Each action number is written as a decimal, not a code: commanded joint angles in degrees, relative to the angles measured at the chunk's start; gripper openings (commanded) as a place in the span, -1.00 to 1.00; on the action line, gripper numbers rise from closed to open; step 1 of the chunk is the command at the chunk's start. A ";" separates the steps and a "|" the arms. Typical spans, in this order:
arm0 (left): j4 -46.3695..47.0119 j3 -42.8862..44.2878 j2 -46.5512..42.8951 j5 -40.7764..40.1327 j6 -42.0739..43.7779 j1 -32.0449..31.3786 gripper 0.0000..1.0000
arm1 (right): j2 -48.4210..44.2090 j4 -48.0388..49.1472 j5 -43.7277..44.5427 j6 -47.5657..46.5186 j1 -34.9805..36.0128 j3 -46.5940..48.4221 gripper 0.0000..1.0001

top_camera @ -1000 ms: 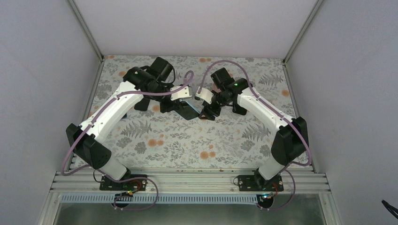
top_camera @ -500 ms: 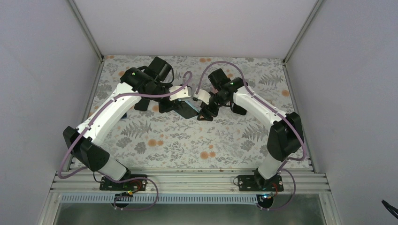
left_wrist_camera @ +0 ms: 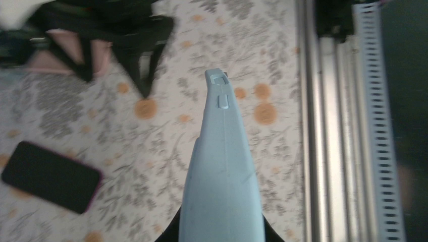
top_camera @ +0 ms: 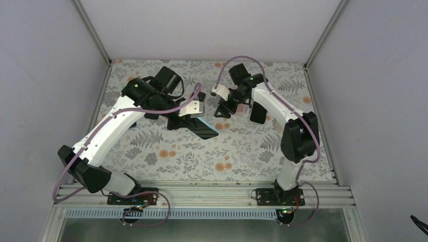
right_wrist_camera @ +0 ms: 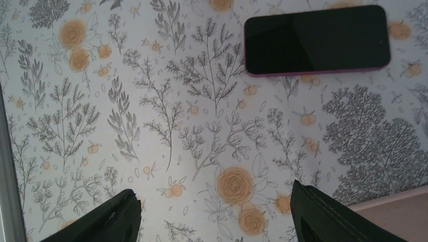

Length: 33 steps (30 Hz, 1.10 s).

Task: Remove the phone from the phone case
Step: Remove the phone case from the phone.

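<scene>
My left gripper [top_camera: 188,117] is shut on a light blue phone case [top_camera: 204,129] and holds it above the table, tilted. In the top view a dark face shows inside its blue rim. In the left wrist view the case [left_wrist_camera: 222,171] shows edge-on, running away from my left gripper [left_wrist_camera: 222,238], with side buttons near its far end. My right gripper [top_camera: 222,111] is open and empty, a short way right of the case and apart from it. In the right wrist view the right gripper [right_wrist_camera: 212,191] hangs over bare floral table.
A black phone with a magenta rim [right_wrist_camera: 317,39] [top_camera: 257,114] lies flat on the table to the left of the right gripper; it also shows in the left wrist view [left_wrist_camera: 50,175]. A pink flat object [top_camera: 243,106] lies under the right wrist. Metal rails [top_camera: 202,194] run along the near edge.
The two grippers were together at the blue case. Now the left gripper has carried the case nearer, and the right gripper has drawn back toward the far side, open.
</scene>
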 commanded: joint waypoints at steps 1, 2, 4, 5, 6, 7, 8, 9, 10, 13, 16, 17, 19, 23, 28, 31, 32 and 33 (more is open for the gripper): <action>0.84 0.27 -0.63 7.86 1.02 -0.16 -0.95 | 2.42 -0.53 -1.44 -0.93 0.14 4.93 0.52; 0.85 0.51 -0.34 7.23 0.78 -0.19 -0.95 | 2.67 -0.89 -1.55 -1.07 0.17 5.44 0.52; 0.80 0.71 -0.20 5.31 0.84 -0.20 -0.95 | 2.10 -0.92 -1.05 -1.54 -0.06 4.85 0.52; 1.02 0.57 -0.44 4.61 1.00 -0.20 -0.95 | 1.41 -0.90 -0.83 -2.07 -0.22 3.93 0.53; 1.22 0.39 -0.84 4.09 1.16 -0.16 -0.95 | 0.45 -0.85 -0.69 -2.69 -0.42 2.46 0.53; 1.60 0.07 -1.16 3.58 1.14 -0.18 -0.95 | -1.23 -0.78 -0.59 -3.24 -0.74 0.28 0.54; 1.89 -0.08 -1.35 2.92 1.07 -0.17 -0.95 | -2.54 -0.81 -0.63 -3.96 -1.15 -1.43 0.55; 2.05 -0.18 -1.39 2.28 0.98 -0.15 -0.95 | -4.08 -1.35 -0.82 -4.89 -1.40 -3.26 0.56; 2.30 -0.40 -1.33 1.60 0.85 -0.18 -0.95 | -5.65 -2.28 -1.33 -6.11 -1.69 -4.80 0.57; 3.39 -1.08 -1.17 0.30 0.33 -0.11 -0.95 | -12.23 -4.37 -3.03 -8.88 -1.80 -10.06 0.58; 4.25 -1.71 -0.76 -0.43 0.15 -0.11 -0.95 | -17.60 -5.86 -6.47 -9.81 -1.76 -13.22 0.58; 4.61 -2.04 -0.66 -0.33 0.18 -0.11 -0.95 | -19.03 -6.13 -7.90 -9.78 -1.75 -13.55 0.58; 5.18 -2.47 -0.22 -0.04 0.18 -0.11 -0.95 | -21.28 -5.92 -10.50 -9.14 -1.69 -14.29 0.58; 5.38 -1.88 0.80 0.76 -0.05 -0.15 -0.95 | -22.18 -5.32 -12.99 -8.23 -1.60 -14.92 0.54; 5.51 -1.00 1.31 0.47 -0.68 -0.11 -0.95 | -21.42 -5.16 -14.90 -8.61 -1.24 -15.66 0.48; 5.29 -0.41 1.36 0.74 -0.85 -0.11 -0.95 | -21.58 -3.85 -14.78 -8.32 -1.19 -16.39 0.46; 5.24 -0.31 1.46 0.80 -0.91 -0.11 -0.95 | -21.63 -3.47 -14.78 -8.27 -1.19 -16.47 0.46; 5.09 -0.21 1.45 1.07 -0.88 -0.11 -0.95 | -21.67 -2.93 -14.78 -8.07 -1.11 -16.51 0.45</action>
